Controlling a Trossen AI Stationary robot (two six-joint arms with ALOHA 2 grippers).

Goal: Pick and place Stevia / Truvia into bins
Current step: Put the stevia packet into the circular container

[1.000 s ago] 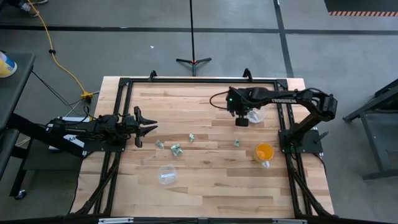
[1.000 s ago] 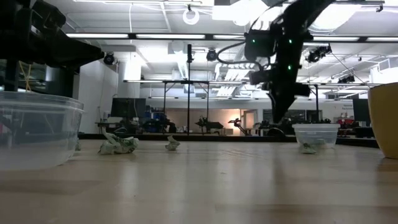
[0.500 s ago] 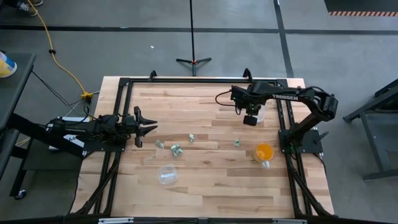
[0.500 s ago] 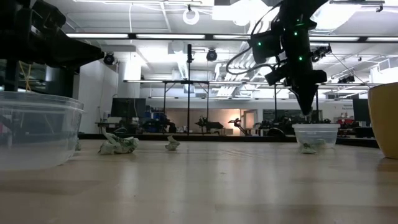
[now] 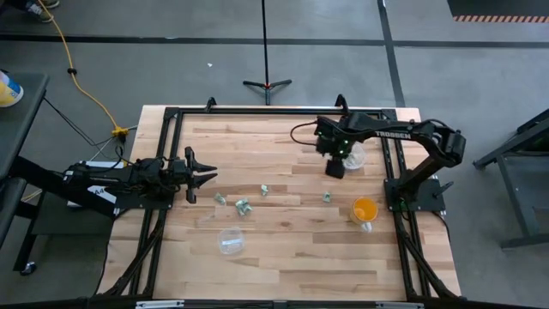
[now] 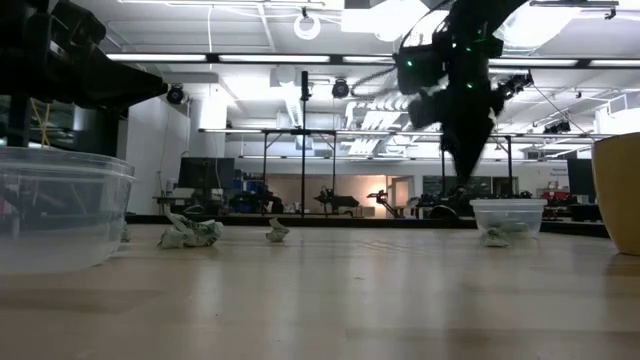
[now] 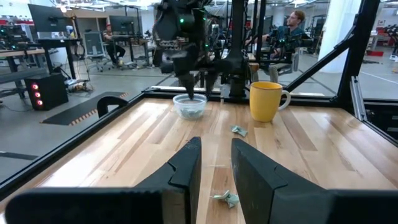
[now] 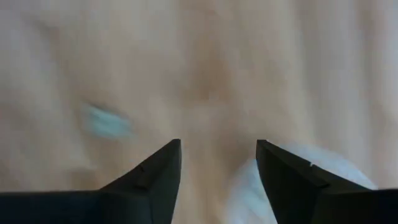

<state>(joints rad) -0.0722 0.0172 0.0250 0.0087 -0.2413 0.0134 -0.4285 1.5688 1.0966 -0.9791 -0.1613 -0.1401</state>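
Several small green-and-white Stevia packets (image 5: 242, 206) lie loose on the wooden table between the arms, one (image 5: 327, 197) nearer the right side. One clear bin (image 5: 353, 157) stands at the far right, and another (image 5: 229, 241), empty, stands near the front. My right gripper (image 5: 335, 168) hovers open just left of the far-right bin, fingers pointing down with nothing between them (image 8: 217, 165). At the table's left edge my left gripper (image 5: 202, 180) waits open and empty (image 7: 215, 168), with a packet (image 7: 226, 198) on the table ahead of it.
An orange cup (image 5: 364, 210) stands near the right edge, in front of the far-right bin. A black frame (image 5: 257, 112) runs round the tabletop. Bare wood lies between the packets and the front bin. People sit at desks in the room behind (image 7: 292, 25).
My right gripper swung toward the table's right edge over the far-right bin, then came back left beside it. Its fingers have opened. The left arm and the loose packets have stayed where they were.
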